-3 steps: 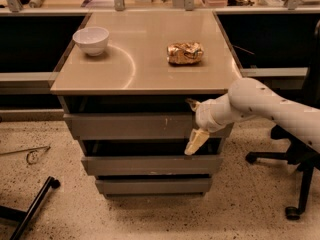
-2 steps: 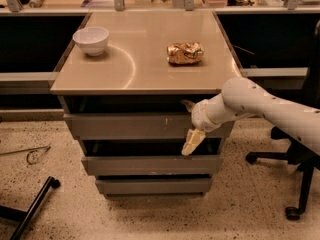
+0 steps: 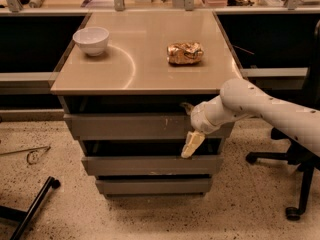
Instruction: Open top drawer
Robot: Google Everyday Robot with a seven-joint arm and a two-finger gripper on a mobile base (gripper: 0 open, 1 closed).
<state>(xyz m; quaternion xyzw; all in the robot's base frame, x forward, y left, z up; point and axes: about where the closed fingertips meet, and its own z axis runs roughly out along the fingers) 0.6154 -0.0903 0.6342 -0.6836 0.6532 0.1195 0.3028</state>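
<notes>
The pincer (image 3: 191,133) – wide open – is at the top drawer's (image 3: 130,126) right end, so a pull might slip off or skew it.

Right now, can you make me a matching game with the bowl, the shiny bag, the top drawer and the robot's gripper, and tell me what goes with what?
Things:
1. bowl
2. bag
3. top drawer
4. gripper

Descriptions:
A. grey, with small whitish scratches
B. white, at the back left of the table
C. at the right end of the top drawer's front
D. gold and crumpled, on the table's right half

Pairs: 1-B, 2-D, 3-A, 4-C
</notes>
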